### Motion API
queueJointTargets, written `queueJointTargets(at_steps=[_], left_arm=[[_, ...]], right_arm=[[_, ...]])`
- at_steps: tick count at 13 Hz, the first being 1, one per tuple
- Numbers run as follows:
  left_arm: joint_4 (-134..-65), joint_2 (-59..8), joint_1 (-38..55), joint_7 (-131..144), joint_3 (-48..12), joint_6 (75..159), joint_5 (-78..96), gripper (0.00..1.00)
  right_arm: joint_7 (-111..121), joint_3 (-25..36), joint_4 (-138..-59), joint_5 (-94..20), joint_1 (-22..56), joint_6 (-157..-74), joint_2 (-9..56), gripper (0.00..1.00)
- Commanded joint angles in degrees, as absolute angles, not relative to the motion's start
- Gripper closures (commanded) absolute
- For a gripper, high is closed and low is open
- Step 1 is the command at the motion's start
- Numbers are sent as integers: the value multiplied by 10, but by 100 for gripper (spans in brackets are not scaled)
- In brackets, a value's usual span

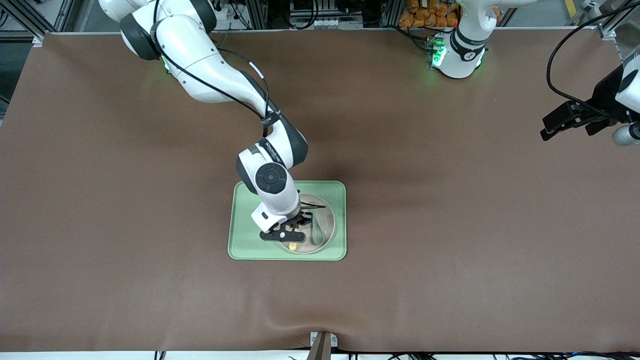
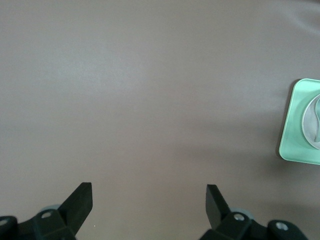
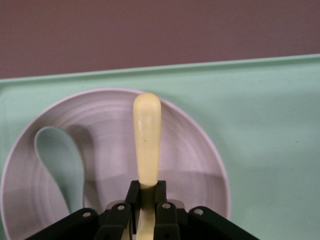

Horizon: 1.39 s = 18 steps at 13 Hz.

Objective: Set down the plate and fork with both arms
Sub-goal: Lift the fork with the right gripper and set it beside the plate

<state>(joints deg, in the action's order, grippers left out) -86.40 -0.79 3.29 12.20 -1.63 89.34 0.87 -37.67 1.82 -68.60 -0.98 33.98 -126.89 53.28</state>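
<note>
The pale speckled plate [image 1: 327,215] lies on the light green tray [image 1: 245,240], toward the tray's left-arm end. My right gripper [image 1: 290,235] is over the plate's near edge, shut on the pale yellow fork [image 1: 292,246]. In the right wrist view the fork's handle [image 3: 146,135] sticks out from between the shut fingers [image 3: 134,192] over the plate [image 3: 190,160]; its tines are hidden. My left gripper [image 1: 546,128] waits open and empty above the bare table at the left arm's end. It shows wide open in its wrist view [image 2: 149,192].
A muted green spoon [image 1: 318,227] lies in the plate beside the fork; it also shows in the right wrist view [image 3: 57,160]. The tray [image 2: 292,130] shows at the edge of the left wrist view. Brown cloth covers the table.
</note>
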Motion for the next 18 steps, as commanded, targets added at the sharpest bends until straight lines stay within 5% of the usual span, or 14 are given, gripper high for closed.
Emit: queueJointTargets(at_steps=[1, 8, 15, 18], left_arm=[[-871, 2, 33, 107, -17, 894, -4, 0], [-869, 3, 33, 108, -18, 895, -2, 0], [-868, 5, 33, 110, -20, 895, 2, 0], [-867, 5, 33, 110, -20, 896, 2, 0]], right_arm=[[-362, -8, -681, -18, 291, -1232, 501, 100], [-287, -14, -757, -30, 246, -1207, 449, 100], [-245, -13, -982, -27, 229, -1391, 362, 100], [-257, -13, -1002, -31, 229, -1416, 362, 100]])
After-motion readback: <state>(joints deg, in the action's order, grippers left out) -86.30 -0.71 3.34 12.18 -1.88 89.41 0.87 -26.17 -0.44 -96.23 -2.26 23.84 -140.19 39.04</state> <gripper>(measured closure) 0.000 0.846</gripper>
